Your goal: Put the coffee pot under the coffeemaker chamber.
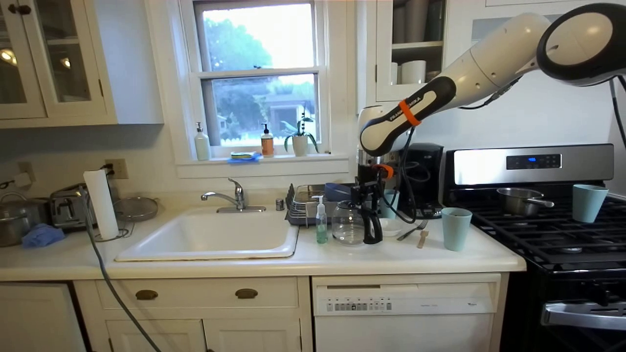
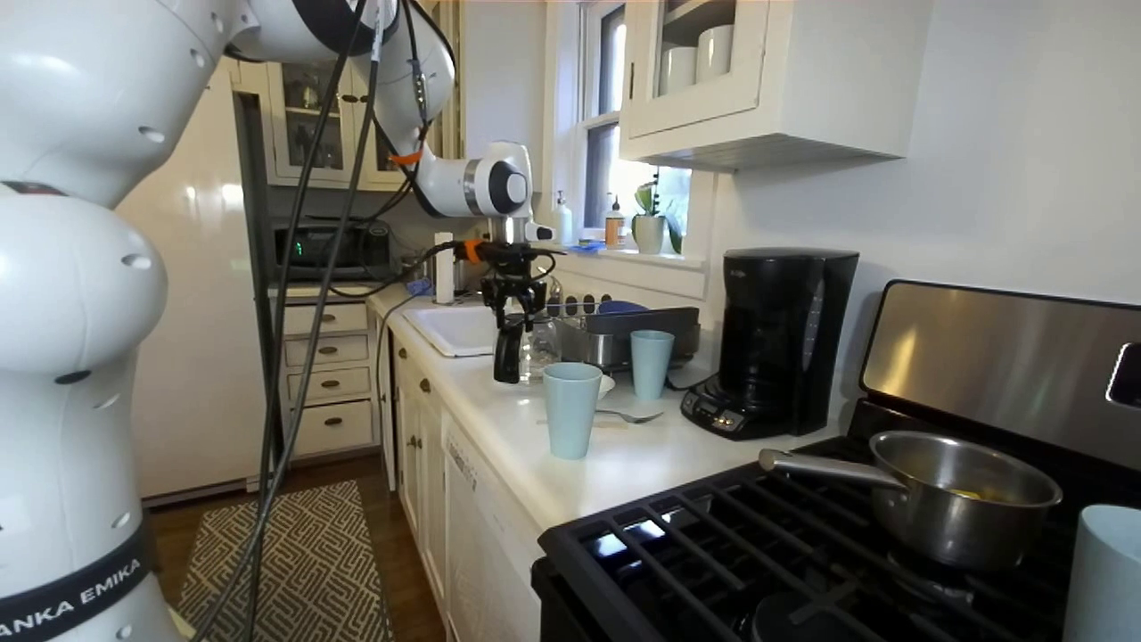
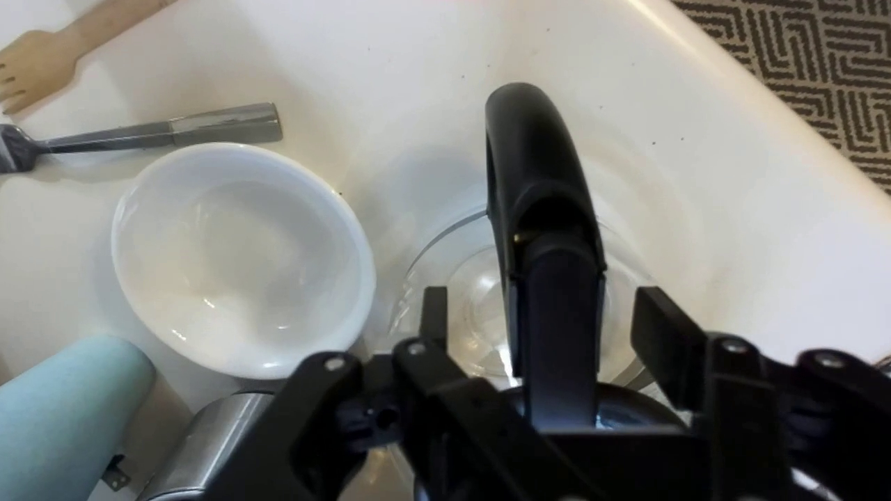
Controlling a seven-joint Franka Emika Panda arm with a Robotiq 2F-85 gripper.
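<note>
Arm point(image 1: 489, 61): in an exterior view its forearm reads FRAN and MIKA, letters between them under an orange band point(image 1: 410, 113); in an exterior view a lower link point(image 2: 80, 499) reads ANKA EMIKA, the start cut by the frame edge.
Dishwasher point(image 1: 401, 325): logo and button labels, too small for me to read.
Stove point(image 1: 479, 168): blue-lit display, illegible to me.
Coffeemaker point(image 2: 789, 339): black, boxy; small mark on the upper front, illegible.
Pose: forearm sloping down over the bench point(image 1: 474, 263), wrist bent so my tool point(image 3: 541, 306) points straight down.
Tool: I have it wide, fingers point(image 3: 436, 313) on either side of the pot's handle point(image 3: 539, 167), a gap showing at each.
Pot point(image 1: 347, 228): clear glass, upright on the bench beneath the tool, just beside a soap bottle point(image 1: 321, 226), near the rack point(image 1: 299, 221), well apart from the coffeemaker's chamber point(image 2: 740, 352).
Bowl point(image 3: 243, 264): white, near the pot.
Fork point(image 3: 223, 126): metal, beside the bowl.
Wooden fork point(image 3: 42, 62): near the metal one.
Cups point(image 1: 456, 230): three, pale blue-green; two on the bench, one on the stove.
Pan point(image 2: 963, 513): steel, on the stove.
</note>
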